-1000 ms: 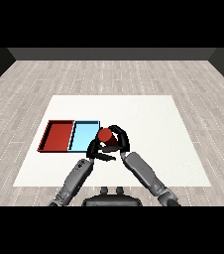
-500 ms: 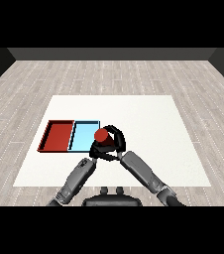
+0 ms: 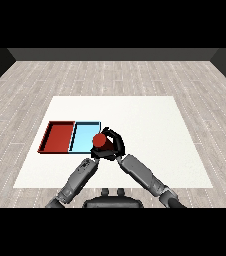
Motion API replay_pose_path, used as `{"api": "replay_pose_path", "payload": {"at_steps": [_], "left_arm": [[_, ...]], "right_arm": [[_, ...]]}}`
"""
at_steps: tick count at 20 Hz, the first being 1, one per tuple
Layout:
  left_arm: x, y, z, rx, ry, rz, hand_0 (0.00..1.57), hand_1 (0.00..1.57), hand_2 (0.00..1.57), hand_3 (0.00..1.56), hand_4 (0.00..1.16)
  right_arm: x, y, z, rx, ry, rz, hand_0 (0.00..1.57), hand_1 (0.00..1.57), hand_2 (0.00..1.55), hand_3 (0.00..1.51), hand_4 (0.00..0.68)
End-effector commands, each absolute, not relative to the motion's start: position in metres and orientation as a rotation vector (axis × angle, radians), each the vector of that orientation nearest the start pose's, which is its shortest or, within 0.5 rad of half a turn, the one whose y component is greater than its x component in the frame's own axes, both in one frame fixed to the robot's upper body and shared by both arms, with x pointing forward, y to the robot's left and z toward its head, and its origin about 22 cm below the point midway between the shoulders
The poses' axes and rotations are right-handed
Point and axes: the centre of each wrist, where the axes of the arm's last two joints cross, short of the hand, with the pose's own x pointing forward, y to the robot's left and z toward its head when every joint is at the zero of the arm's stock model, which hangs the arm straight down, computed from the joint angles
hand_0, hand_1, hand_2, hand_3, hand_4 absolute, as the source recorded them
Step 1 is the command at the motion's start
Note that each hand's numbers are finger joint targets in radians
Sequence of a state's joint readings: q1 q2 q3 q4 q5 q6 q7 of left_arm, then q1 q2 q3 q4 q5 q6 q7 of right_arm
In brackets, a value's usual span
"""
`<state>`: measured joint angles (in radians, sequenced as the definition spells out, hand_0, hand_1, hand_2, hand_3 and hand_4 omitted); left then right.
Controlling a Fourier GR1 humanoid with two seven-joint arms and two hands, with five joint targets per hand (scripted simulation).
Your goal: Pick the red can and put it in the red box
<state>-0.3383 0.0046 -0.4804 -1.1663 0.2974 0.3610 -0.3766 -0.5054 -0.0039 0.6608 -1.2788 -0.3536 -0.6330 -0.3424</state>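
The red can [image 3: 101, 140] is held upright above the right edge of the light blue tray [image 3: 83, 136], with my right hand [image 3: 117, 145] curled round it from the right. The red tray [image 3: 59, 137] lies just left of the blue one and holds nothing. My left hand [image 3: 95, 154] sits low, right below the can and partly hidden behind the right hand.
The white table [image 3: 155, 125] stretches wide to the right of the trays and beyond them. Both trays sit side by side near the table's left front. My two forearms cross the front edge well apart.
The right hand has carried the red can leftward, from beside the blue tray to over its right edge. The left hand has stayed about where it was.
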Motion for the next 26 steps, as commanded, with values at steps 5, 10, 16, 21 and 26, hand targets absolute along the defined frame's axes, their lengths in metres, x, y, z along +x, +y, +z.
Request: {"api": "replay_pose_path", "payload": {"at_steps": [5, 10, 16, 21, 26], "left_arm": [[0.282, 0.08, -0.007, -0.054, -1.663, 0.004, 1.53, 1.53, 1.47, 1.37, 0.86], [0.29, 0.08, -0.009, -0.026, -1.72, 0.033, 1.57, 1.57, 1.51, 1.41, 1.0], [0.285, 0.08, -0.01, 0.026, -1.772, 0.049, 1.57, 1.57, 1.53, 1.43, 0.97], [0.291, 0.083, -0.005, 0.046, -1.776, 0.054, 1.57, 1.57, 1.53, 1.45, 1.12], [0.296, 0.096, 0.001, 0.047, -1.77, 0.042, 1.57, 1.57, 1.53, 1.45, 1.12]], "right_arm": [[0.277, -0.03, 0.052, 0.267, -1.896, 0.079, 1.52, 1.52, 1.46, 1.38, 0.623], [0.283, -0.032, 0.045, 0.284, -1.908, 0.096, 1.46, 1.46, 1.45, 1.38, 0.607], [0.288, -0.04, 0.048, 0.311, -1.906, 0.04, 1.45, 1.45, 1.44, 1.38, 0.597], [0.282, -0.035, 0.045, 0.255, -1.901, 0.125, 0.0, 0.0, 0.0, 0.0, 0.0], [0.27, -0.047, 0.034, 0.241, -1.892, 0.148, 0.0, 0.0, 0.0, 0.0, 0.0]]}}
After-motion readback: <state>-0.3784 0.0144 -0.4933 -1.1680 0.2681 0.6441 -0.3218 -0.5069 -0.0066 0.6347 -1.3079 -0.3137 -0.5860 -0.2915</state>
